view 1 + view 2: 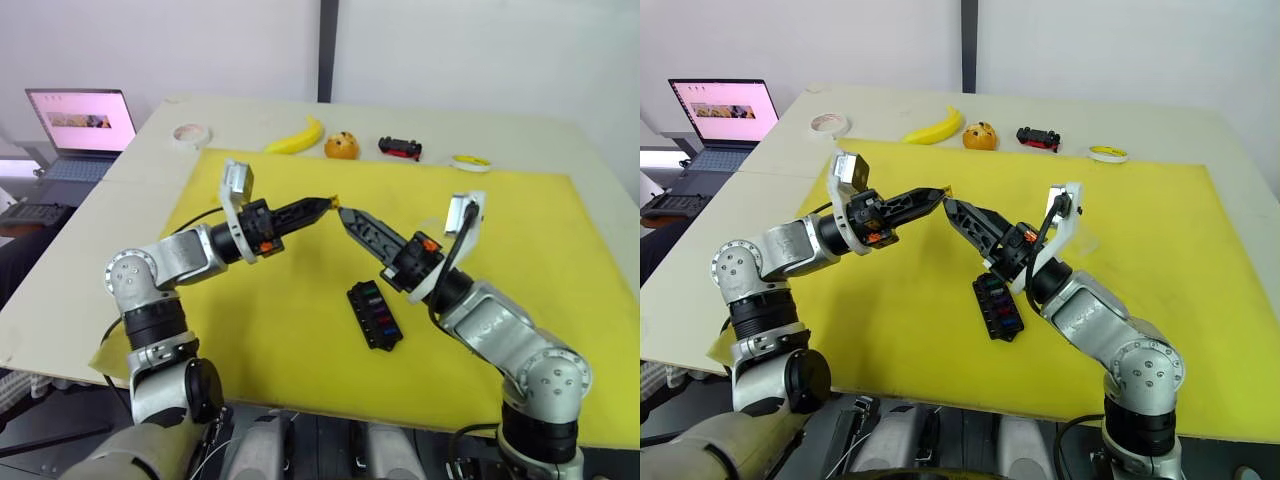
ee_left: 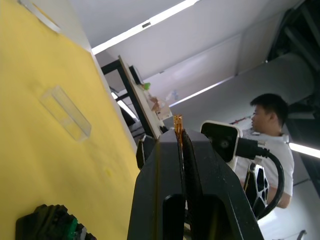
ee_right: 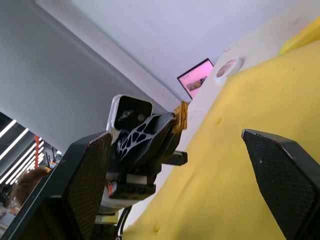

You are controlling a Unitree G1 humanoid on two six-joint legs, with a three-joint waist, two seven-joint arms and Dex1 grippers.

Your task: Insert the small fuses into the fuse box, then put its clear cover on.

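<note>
My left gripper (image 1: pixel 328 203) is raised over the yellow mat, shut on a small brown-yellow fuse (image 2: pixel 177 123) that sticks out of its tips. My right gripper (image 1: pixel 347 215) is open and points at it tip to tip, with the fuse (image 3: pixel 181 116) just ahead of its spread fingers (image 3: pixel 84 186). The black fuse box (image 1: pixel 375 316) lies on the mat below and between the arms, with several coloured fuses in its slots. The clear cover (image 2: pixel 66 112) lies flat on the mat beyond the box.
At the table's far side lie a banana (image 1: pixel 298 137), a muffin, a red-and-black toy car (image 1: pixel 400 148), a tape roll (image 1: pixel 188 133) and a yellow ring (image 1: pixel 470 162). A laptop (image 1: pixel 85 125) sits far left. A person (image 2: pixel 270 130) is behind me.
</note>
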